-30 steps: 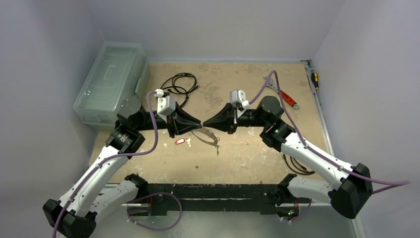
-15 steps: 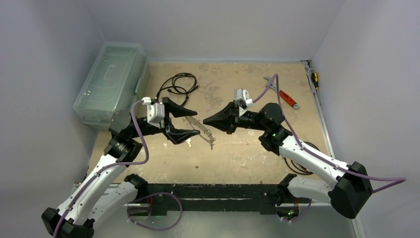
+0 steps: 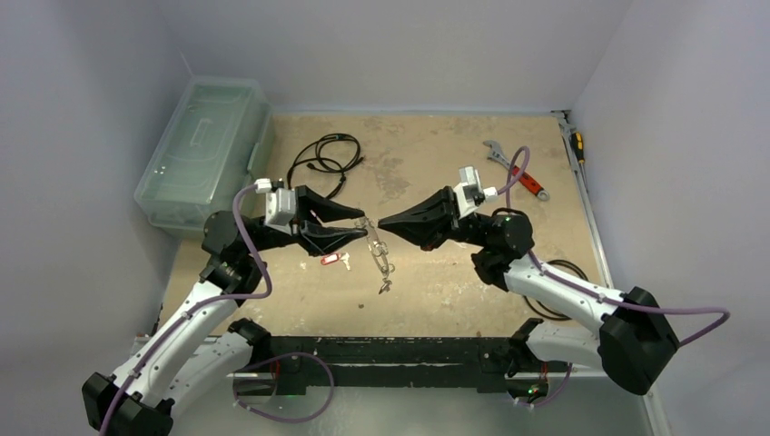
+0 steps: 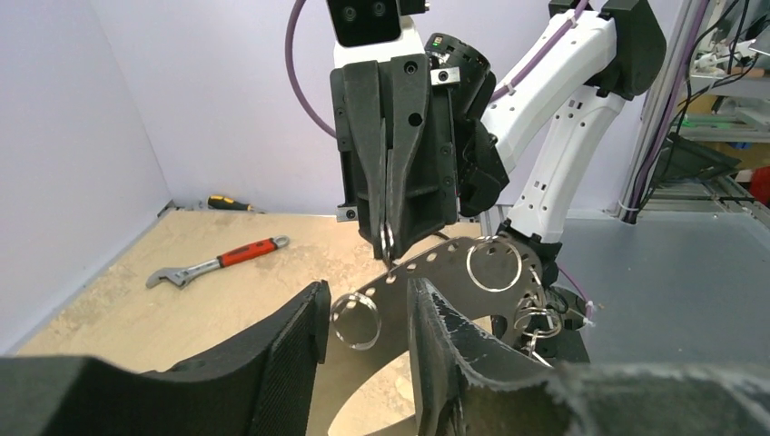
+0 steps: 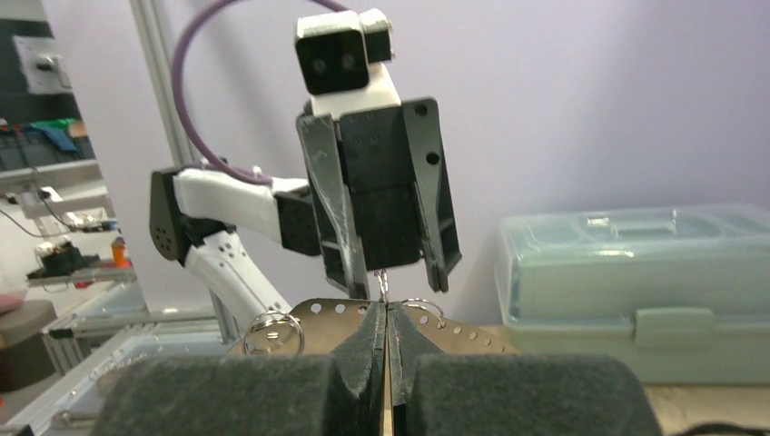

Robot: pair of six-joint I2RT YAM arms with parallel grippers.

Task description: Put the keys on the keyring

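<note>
The keyring point(image 3: 380, 254), a grey perforated metal band strung with small split rings, hangs above the table between the two grippers. My right gripper point(image 3: 383, 221) is shut on a small ring at its top. The right wrist view shows this pinch at the gripper point(image 5: 387, 309), with the band point(image 5: 313, 318) behind it. My left gripper point(image 3: 363, 225) is open and faces it. In the left wrist view the band point(image 4: 427, 263) passes between that gripper's point(image 4: 368, 313) spread fingers. A red tag point(image 3: 330, 260) lies on the table beside a small silver key point(image 3: 345, 259), under the left gripper.
A clear plastic box point(image 3: 204, 150) stands at the back left. A coiled black cable point(image 3: 322, 154) lies behind the left gripper. A red-handled wrench point(image 3: 518, 173) and a screwdriver point(image 3: 577, 145) lie at the back right. Another cable point(image 3: 545, 300) lies near the right arm.
The keyring was already up off the table and now hangs from the right gripper. The left gripper opened, then rose and turned level. The right arm rose and turned.
</note>
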